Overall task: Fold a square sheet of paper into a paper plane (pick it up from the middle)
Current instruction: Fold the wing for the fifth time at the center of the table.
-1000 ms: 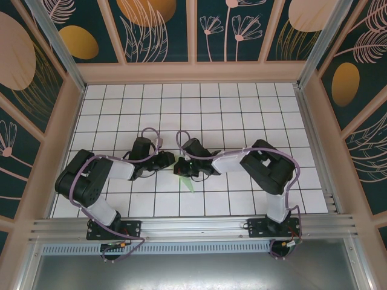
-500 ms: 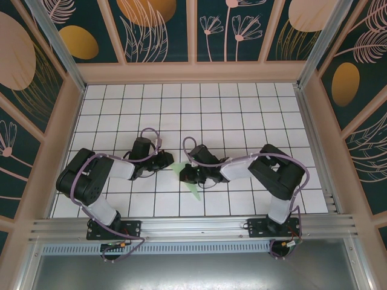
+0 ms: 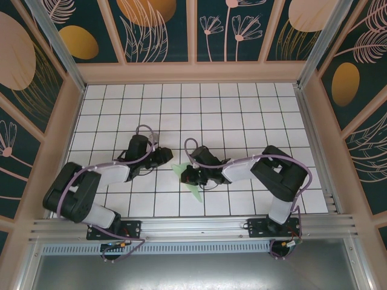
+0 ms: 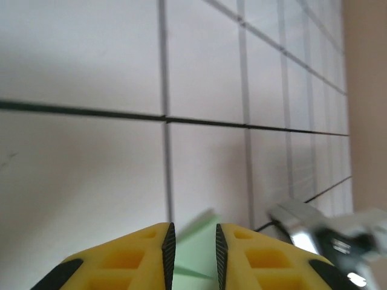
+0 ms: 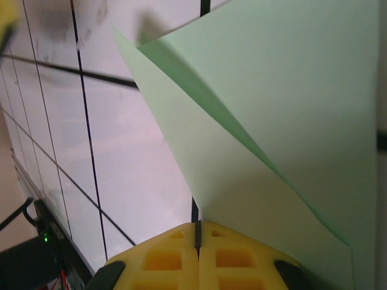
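R jaws: closed, yellow fingers [image 5: 163, 260] pressed together w/ only a hairline seam btwn them, pinching the paper [image 5: 290, 121]. In the R wrist view a crease runs down to that seam, and the mint-green sheet fans out over the upper right of the frame, two layers meeting along the crease. L jaws: parted a little, w/ a narrow gap btwn the yellow fingers [image 4: 136, 257] at the bottom of the L wrist view. A strip of green paper [image 4: 195, 238] shows through the gap, past the tips; can't tell if it reaches in btwn them. A blurred silvery metal part [image 4: 314, 232] sits at lower right there. From the top cam the paper [image 3: 194, 191] is at lower centre of the white gridded table [image 3: 242, 115], one pale point poking out below the R arm's [image 3: 248, 168] head and a smaller bit showing at its left, toward the L arm [image 3: 112, 172]. Both arms bend inward, heads close and facing each other, the L head just left of the paper. R wrist view, lower left: dark hardware w/ a small green light [image 5: 45, 237] past the table edge.
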`<state>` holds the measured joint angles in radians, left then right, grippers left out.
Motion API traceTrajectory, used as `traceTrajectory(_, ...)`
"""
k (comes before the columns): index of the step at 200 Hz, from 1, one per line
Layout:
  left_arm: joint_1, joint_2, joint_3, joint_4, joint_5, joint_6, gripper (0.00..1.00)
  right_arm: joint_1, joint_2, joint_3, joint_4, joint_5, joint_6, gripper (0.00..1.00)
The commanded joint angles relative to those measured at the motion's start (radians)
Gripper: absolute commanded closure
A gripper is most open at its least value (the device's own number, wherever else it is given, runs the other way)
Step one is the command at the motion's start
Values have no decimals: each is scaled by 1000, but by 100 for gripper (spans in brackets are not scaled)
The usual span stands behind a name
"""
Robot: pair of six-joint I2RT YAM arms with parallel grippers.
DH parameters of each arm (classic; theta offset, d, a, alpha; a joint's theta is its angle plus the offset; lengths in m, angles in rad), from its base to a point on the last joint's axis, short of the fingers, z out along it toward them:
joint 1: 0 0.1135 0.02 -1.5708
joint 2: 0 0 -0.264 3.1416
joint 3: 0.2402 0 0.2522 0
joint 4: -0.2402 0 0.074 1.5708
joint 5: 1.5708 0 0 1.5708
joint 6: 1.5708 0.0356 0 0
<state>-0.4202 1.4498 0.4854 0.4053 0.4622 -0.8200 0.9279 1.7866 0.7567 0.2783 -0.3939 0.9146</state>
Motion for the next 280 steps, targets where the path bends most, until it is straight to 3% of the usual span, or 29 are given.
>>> traceTrajectory(1, -38, -19, 24, -43, 25, -16, 71, -11, 24, 44, -33, 39, -24, 96)
traceTrajectory(58, -77, 122, 3, 84, 99, -87, 73, -13, 12, 20, -4, 44, -20, 96)
traceTrajectory(101, -87, 212, 74, 53, 127, -55, 73, -14, 1, -2, 12, 45, -13, 96)
traceTrajectory(197, -88, 354, 81, -82, -41, -15, 82, -8, -64, -78, 27, 4, -9, 93)
traceTrajectory(280, -88, 361, 73, -71, -53, -15, 83, 123, -228, -292, -49, 49, 47, 92)
